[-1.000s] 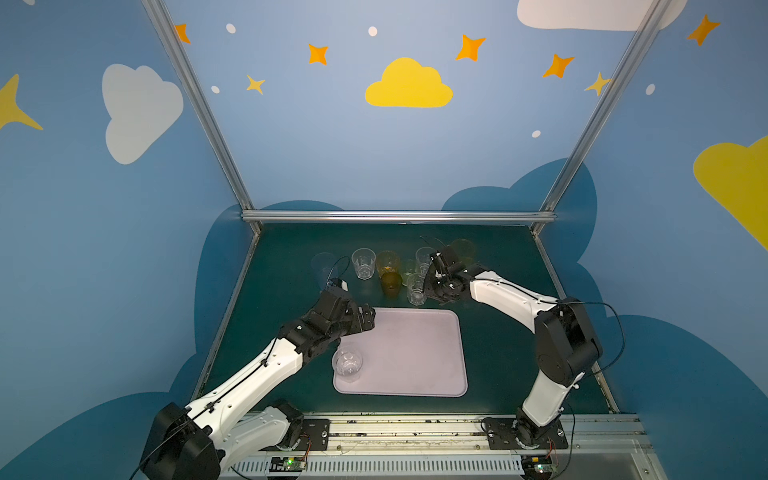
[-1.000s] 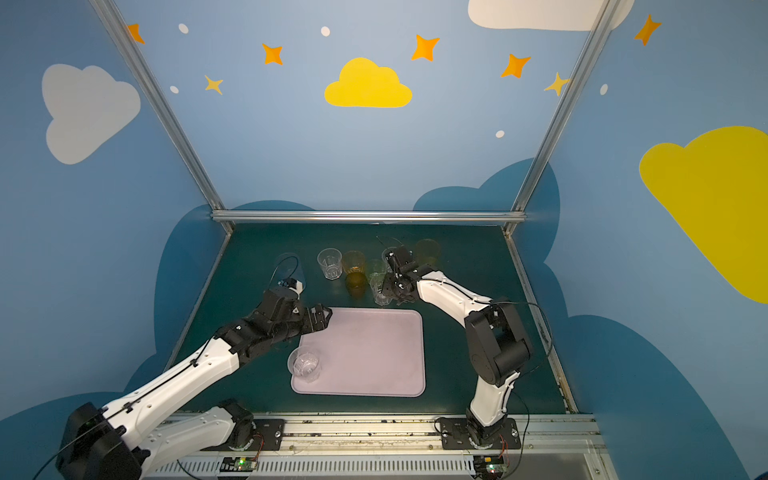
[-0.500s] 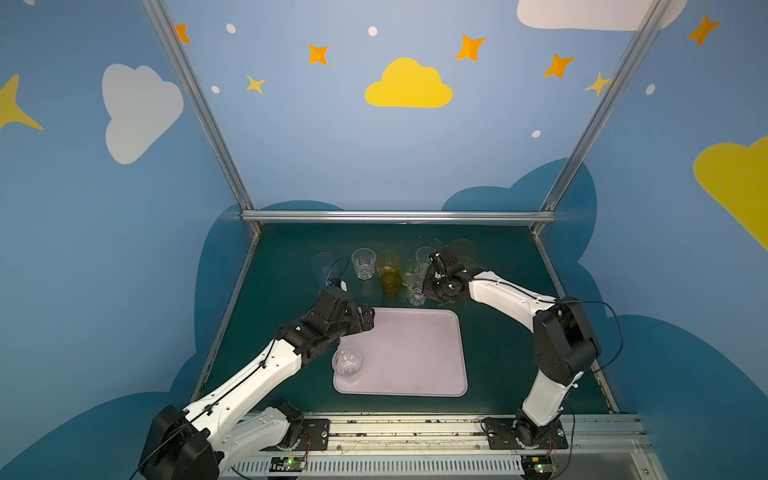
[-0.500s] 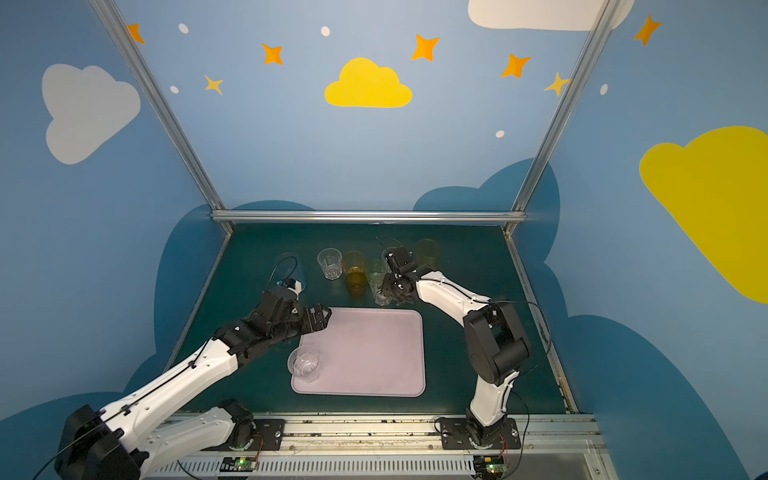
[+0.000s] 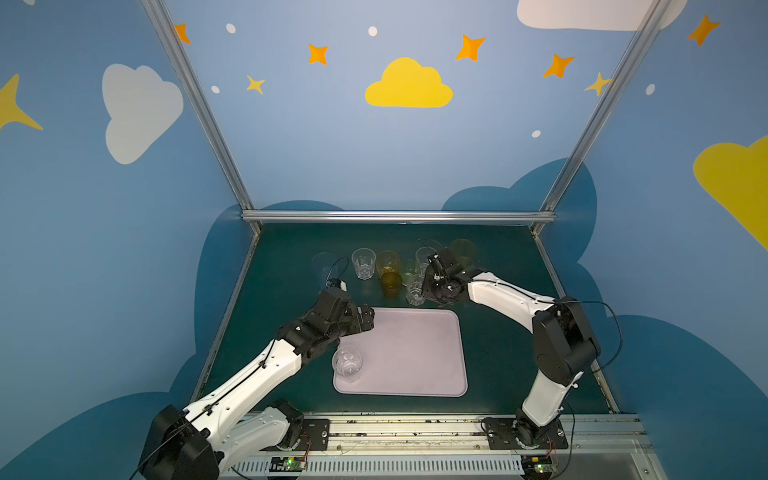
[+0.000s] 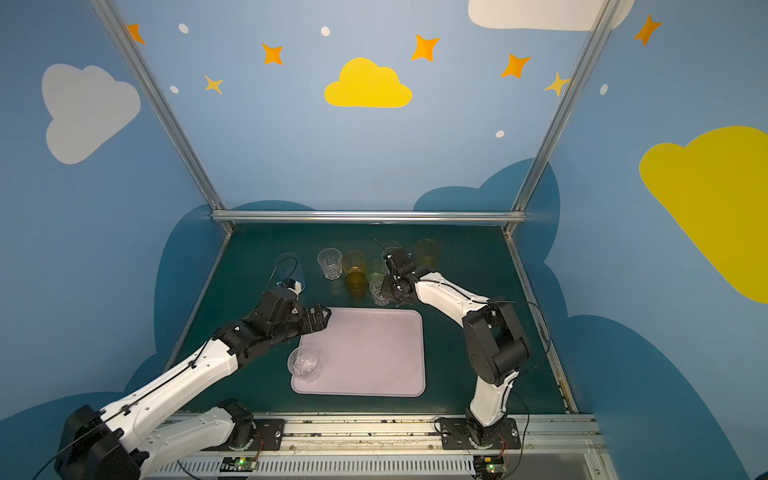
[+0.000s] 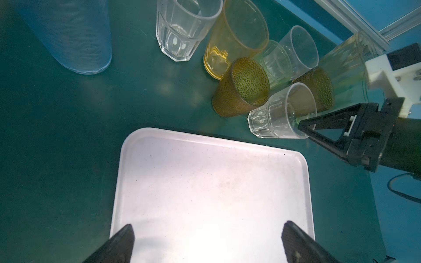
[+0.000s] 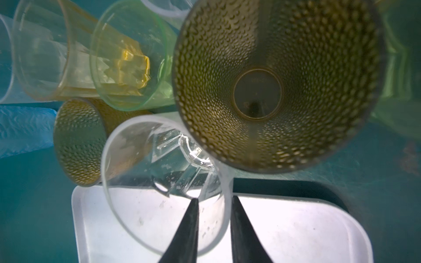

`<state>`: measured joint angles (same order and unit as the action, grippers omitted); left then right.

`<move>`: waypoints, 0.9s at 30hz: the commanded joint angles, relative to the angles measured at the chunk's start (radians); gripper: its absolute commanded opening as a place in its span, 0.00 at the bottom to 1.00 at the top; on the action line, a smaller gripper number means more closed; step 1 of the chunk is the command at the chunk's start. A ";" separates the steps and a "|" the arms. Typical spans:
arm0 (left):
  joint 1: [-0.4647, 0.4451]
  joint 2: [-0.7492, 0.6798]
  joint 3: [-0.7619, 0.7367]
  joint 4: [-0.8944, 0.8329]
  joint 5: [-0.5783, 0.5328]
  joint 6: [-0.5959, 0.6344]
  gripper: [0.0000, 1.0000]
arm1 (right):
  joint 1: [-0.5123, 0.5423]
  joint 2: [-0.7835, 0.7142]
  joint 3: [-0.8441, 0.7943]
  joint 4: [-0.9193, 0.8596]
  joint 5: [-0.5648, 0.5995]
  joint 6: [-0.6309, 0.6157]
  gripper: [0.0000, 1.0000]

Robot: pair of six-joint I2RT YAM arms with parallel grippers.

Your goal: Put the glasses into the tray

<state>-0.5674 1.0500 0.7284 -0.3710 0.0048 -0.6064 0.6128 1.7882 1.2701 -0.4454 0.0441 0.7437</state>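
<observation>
The pale lilac tray (image 5: pixel 415 353) (image 6: pixel 374 353) lies mid-table with one short clear glass (image 5: pixel 347 365) (image 6: pixel 304 365) upright in its near left corner. My left gripper (image 5: pixel 368 318) (image 7: pixel 207 225) hangs open and empty over the tray's far left corner. Just behind the tray's far edge stands a clear faceted glass (image 5: pixel 414 289) (image 8: pixel 159 170). My right gripper (image 5: pixel 424 291) (image 8: pixel 214 200) straddles its rim, one finger inside and one against the outside. A gap still shows beside the inner finger. A brown-amber glass (image 8: pixel 273 79) stands right beside it.
Behind the tray stands a row of glasses: a tall pale blue one (image 5: pixel 323 266), a clear faceted one (image 5: pixel 363 263), an orange one (image 5: pixel 388 262), a brown-amber one (image 5: pixel 391 284), a green one (image 5: pixel 409 266) and a tall yellow-green one (image 5: pixel 463 249). They crowd together.
My right gripper's jaws have drawn closer together around the clear glass's rim. The left arm has hardly moved.
</observation>
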 commanded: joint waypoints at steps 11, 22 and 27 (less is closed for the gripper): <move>0.004 -0.014 -0.011 -0.019 -0.020 -0.002 1.00 | 0.010 -0.050 -0.036 -0.015 0.019 0.017 0.20; 0.004 -0.030 -0.018 -0.024 -0.026 -0.003 1.00 | 0.016 -0.064 -0.046 -0.013 0.022 0.019 0.15; 0.005 -0.036 -0.018 -0.027 -0.027 -0.004 1.00 | 0.017 -0.058 -0.046 -0.016 0.020 0.018 0.12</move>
<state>-0.5674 1.0306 0.7216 -0.3805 -0.0093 -0.6067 0.6239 1.7554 1.2392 -0.4461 0.0536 0.7605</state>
